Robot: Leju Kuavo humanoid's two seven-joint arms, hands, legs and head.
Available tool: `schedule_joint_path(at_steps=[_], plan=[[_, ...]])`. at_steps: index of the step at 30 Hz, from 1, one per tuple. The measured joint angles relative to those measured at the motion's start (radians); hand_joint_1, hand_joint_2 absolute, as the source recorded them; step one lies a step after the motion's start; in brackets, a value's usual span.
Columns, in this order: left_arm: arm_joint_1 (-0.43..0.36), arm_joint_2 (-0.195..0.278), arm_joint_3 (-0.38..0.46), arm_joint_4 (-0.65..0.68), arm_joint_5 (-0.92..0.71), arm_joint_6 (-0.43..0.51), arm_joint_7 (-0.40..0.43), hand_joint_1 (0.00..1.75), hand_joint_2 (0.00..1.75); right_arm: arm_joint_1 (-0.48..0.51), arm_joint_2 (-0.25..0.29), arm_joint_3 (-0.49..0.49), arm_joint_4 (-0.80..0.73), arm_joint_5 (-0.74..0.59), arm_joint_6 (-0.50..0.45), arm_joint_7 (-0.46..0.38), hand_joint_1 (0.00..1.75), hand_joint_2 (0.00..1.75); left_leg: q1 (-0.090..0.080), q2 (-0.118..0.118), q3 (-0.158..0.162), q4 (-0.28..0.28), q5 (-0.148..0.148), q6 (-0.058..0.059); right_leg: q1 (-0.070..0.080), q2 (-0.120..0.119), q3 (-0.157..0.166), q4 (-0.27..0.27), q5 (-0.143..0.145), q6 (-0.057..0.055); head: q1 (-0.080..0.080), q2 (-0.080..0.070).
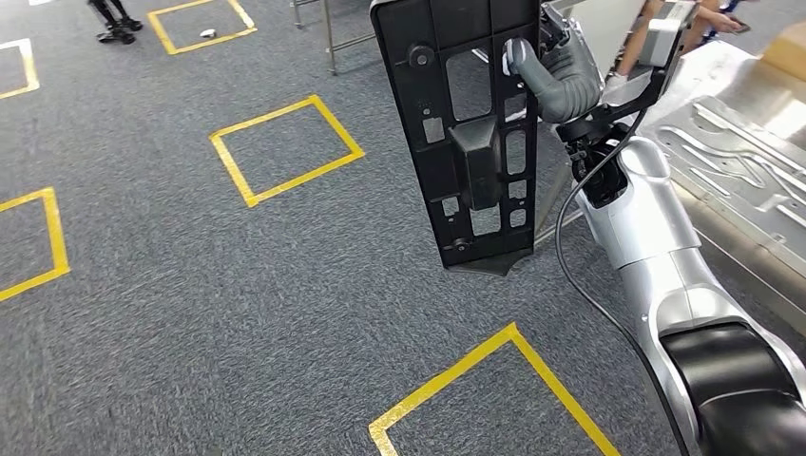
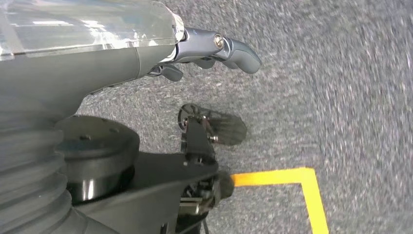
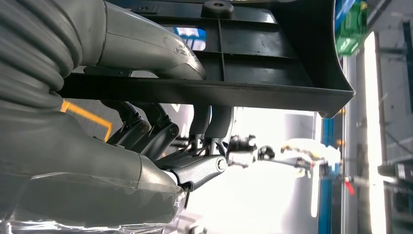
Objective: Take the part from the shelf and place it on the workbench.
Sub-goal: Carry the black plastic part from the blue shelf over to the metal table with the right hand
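Note:
A long black plastic part (image 1: 470,133) with cut-out windows hangs upright over the carpet, held by its right edge. My right hand (image 1: 556,81) grips it, the thumb over the edge on the near face. From the right wrist the same part (image 3: 272,58) appears as a ribbed black panel, with the thumb (image 3: 146,44) pressed on one face and the dark fingers (image 3: 195,165) curled behind it. My left hand (image 2: 214,48) hangs over the grey carpet with its fingers loosely curled and nothing in them.
A grey metal bench with stamped sheet panels (image 1: 741,161) lies at the right. Yellow tape squares (image 1: 285,147) mark the carpet. A metal frame's legs (image 1: 328,38) stand at the top centre, and a person's legs (image 1: 656,33) show near the top right.

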Motion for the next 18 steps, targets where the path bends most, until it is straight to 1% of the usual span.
schedule_joint_path(at_steps=[1, 2, 3, 4, 5, 6, 7, 8, 9, 10, 11, 12, 13, 14, 15, 16, 17, 18], plan=[[0.000, 0.000, 0.000, 0.000, 0.000, 0.000, 0.000, 0.00, 1.75, -0.002, 0.000, 0.000, 0.000, 0.000, 0.000, 0.000, 1.75, 1.75, -0.001, 0.011, 0.002, 0.003, -0.005, -0.004, 0.000, -0.024, 0.040, -0.077, 0.030, 0.002, 0.000, 0.000], [-0.001, 0.000, 0.000, 0.000, 0.001, 0.000, 0.000, 0.00, 1.75, -0.004, 0.001, 0.000, 0.000, 0.000, 0.000, 0.000, 1.75, 1.75, -0.003, 0.021, 0.005, 0.006, -0.010, -0.009, 0.003, -0.044, 0.074, -0.143, 0.053, 0.000, 0.000, 0.000], [-0.001, 0.000, 0.000, 0.000, 0.001, 0.000, -0.001, 0.00, 1.75, -0.006, 0.002, 0.001, 0.001, 0.000, -0.001, 0.000, 1.75, 1.75, -0.006, 0.030, 0.007, 0.008, -0.014, -0.014, 0.006, -0.058, 0.095, -0.185, 0.063, -0.004, 0.000, 0.000], [-0.001, 0.000, 0.000, 0.000, 0.001, 0.000, -0.001, 0.00, 1.75, -0.007, 0.003, 0.001, 0.001, 0.000, -0.001, 0.000, 1.75, 1.75, -0.009, 0.040, 0.009, 0.009, -0.018, -0.020, 0.010, -0.062, 0.102, -0.201, 0.063, -0.009, 0.000, 0.000], [-0.001, 0.000, 0.000, 0.000, 0.002, 0.000, -0.001, 0.00, 1.75, -0.007, 0.005, 0.001, 0.002, 0.000, -0.002, 0.000, 1.75, 1.75, -0.011, 0.050, 0.012, 0.008, -0.021, -0.025, 0.013, -0.048, 0.100, -0.199, 0.063, -0.016, 0.000, 0.000], [-0.001, 0.000, 0.000, 0.000, 0.003, 0.000, -0.001, 0.00, 1.75, -0.007, 0.005, 0.001, 0.002, 0.000, -0.002, 0.000, 1.75, 1.75, -0.010, 0.060, 0.015, 0.008, -0.025, -0.031, 0.012, -0.033, 0.100, -0.199, 0.064, -0.022, 0.000, 0.000], [-0.002, 0.000, 0.000, 0.000, 0.004, 0.000, -0.001, 0.00, 1.75, -0.008, 0.006, 0.001, 0.002, 0.001, -0.003, 0.000, 1.75, 1.75, -0.008, 0.057, 0.016, 0.014, -0.033, -0.037, 0.010, -0.021, 0.102, -0.200, 0.064, -0.028, 0.000, 0.000], [-0.003, 0.000, 0.000, 0.000, 0.005, 0.000, -0.001, 0.00, 1.75, -0.010, 0.007, 0.001, 0.002, 0.001, -0.004, 0.000, 1.75, 1.75, -0.005, 0.042, 0.010, 0.034, -0.048, -0.041, 0.009, -0.009, 0.104, -0.202, 0.064, -0.035, 0.000, 0.000], [-0.003, 0.000, 0.000, 0.000, 0.006, -0.001, -0.001, 0.00, 1.75, -0.012, 0.009, 0.002, 0.002, 0.001, -0.004, -0.001, 1.75, 1.75, -0.002, 0.017, -0.007, 0.075, -0.072, -0.044, 0.007, 0.001, 0.107, -0.203, 0.064, -0.042, 0.000, 0.000], [-0.002, 0.000, 0.000, 0.000, 0.007, -0.001, -0.001, 0.00, 1.75, -0.013, 0.012, 0.002, 0.003, 0.001, -0.005, -0.001, 1.75, 1.75, 0.000, -0.013, -0.036, 0.139, -0.104, -0.045, 0.007, 0.012, 0.108, -0.203, 0.063, -0.047, 0.000, 0.000], [0.001, 0.000, 0.000, 0.000, 0.007, -0.001, -0.001, 0.00, 1.75, -0.013, 0.015, 0.003, 0.004, 0.001, -0.005, -0.001, 1.75, 1.75, 0.001, -0.033, -0.074, 0.215, -0.134, -0.045, 0.009, 0.024, 0.108, -0.203, 0.063, -0.050, 0.000, 0.000], [0.003, 0.000, 0.001, 0.000, 0.008, -0.001, -0.001, 0.00, 1.75, -0.011, 0.018, 0.004, 0.006, 0.001, -0.005, -0.001, 1.75, 1.75, 0.000, -0.042, -0.111, 0.282, -0.155, -0.045, 0.011, 0.039, 0.108, -0.202, 0.063, -0.052, 0.000, 0.000], [0.005, 0.000, 0.001, 0.000, 0.008, -0.001, -0.001, 0.00, 1.75, -0.010, 0.021, 0.005, 0.007, 0.002, -0.007, -0.001, 1.75, 1.75, 0.000, -0.047, -0.137, 0.320, -0.157, -0.043, 0.013, 0.056, 0.109, -0.201, 0.062, -0.053, 0.000, 0.000], [0.006, 0.000, 0.001, 0.000, 0.007, -0.001, -0.001, 0.00, 1.75, -0.008, 0.023, 0.007, 0.008, 0.002, -0.009, -0.001, 1.75, 1.75, 0.000, -0.050, -0.143, 0.317, -0.138, -0.039, 0.015, 0.072, 0.109, -0.200, 0.062, -0.053, 0.000, 0.000], [0.006, 0.000, 0.001, 0.000, 0.007, -0.001, -0.001, 0.00, 1.75, -0.007, 0.023, 0.007, 0.008, 0.002, -0.012, -0.001, 1.75, 1.75, -0.001, -0.055, -0.131, 0.271, -0.101, -0.033, 0.017, 0.087, 0.110, -0.199, 0.062, -0.053, 0.000, 0.000], [0.005, 0.000, 0.001, 0.000, 0.005, -0.001, -0.001, 0.00, 1.75, -0.006, 0.023, 0.008, 0.008, 0.003, -0.014, -0.002, 1.75, 1.75, -0.002, -0.073, -0.105, 0.196, -0.056, -0.026, 0.017, 0.101, 0.110, -0.198, 0.062, -0.053, 0.000, 0.000], [0.005, 0.000, 0.001, 0.000, 0.003, -0.001, -0.001, 0.00, 1.75, -0.006, 0.023, 0.008, 0.008, 0.003, -0.015, -0.002, 1.75, 1.75, -0.002, -0.100, -0.075, 0.124, -0.022, -0.019, 0.017, 0.114, 0.109, -0.197, 0.061, -0.051, 0.000, 0.000], [0.005, 0.000, 0.001, 0.000, 0.002, -0.001, -0.001, 0.00, 1.75, -0.004, 0.023, 0.008, 0.008, 0.003, -0.015, -0.003, 1.75, 1.75, -0.002, -0.121, -0.052, 0.067, 0.002, -0.015, 0.015, 0.126, 0.107, -0.197, 0.062, -0.048, 0.000, 0.000]])
